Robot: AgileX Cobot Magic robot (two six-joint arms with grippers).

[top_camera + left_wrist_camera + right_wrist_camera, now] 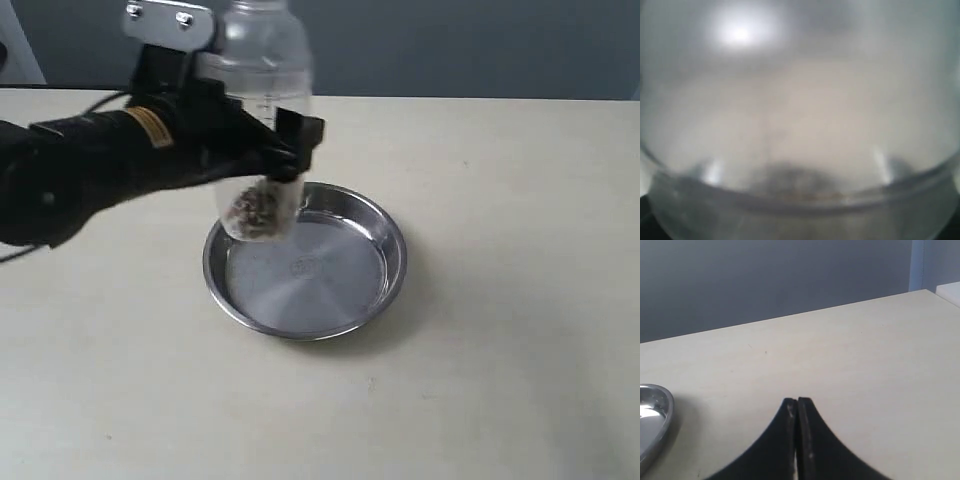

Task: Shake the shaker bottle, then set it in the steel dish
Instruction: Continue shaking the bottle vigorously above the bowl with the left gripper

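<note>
Clear plastic shaker bottle [262,70] w/ reddish-brown pellets [256,206], clamped in left end effector [268,150], hangs over round shiny steel dish [300,335]; placing not done yet.

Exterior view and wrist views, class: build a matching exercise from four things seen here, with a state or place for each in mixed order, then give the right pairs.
Column one:
1. shaker bottle
2. steel dish
3. left gripper
4. right gripper

Column two:
A. shut, nothing between its fingertips
B. shiny, resting on the table
C. closed around the clear container's body
D. clear, with brownish pellets at its bottom

Pairs: 1-D, 2-B, 3-C, 4-A.
</note>
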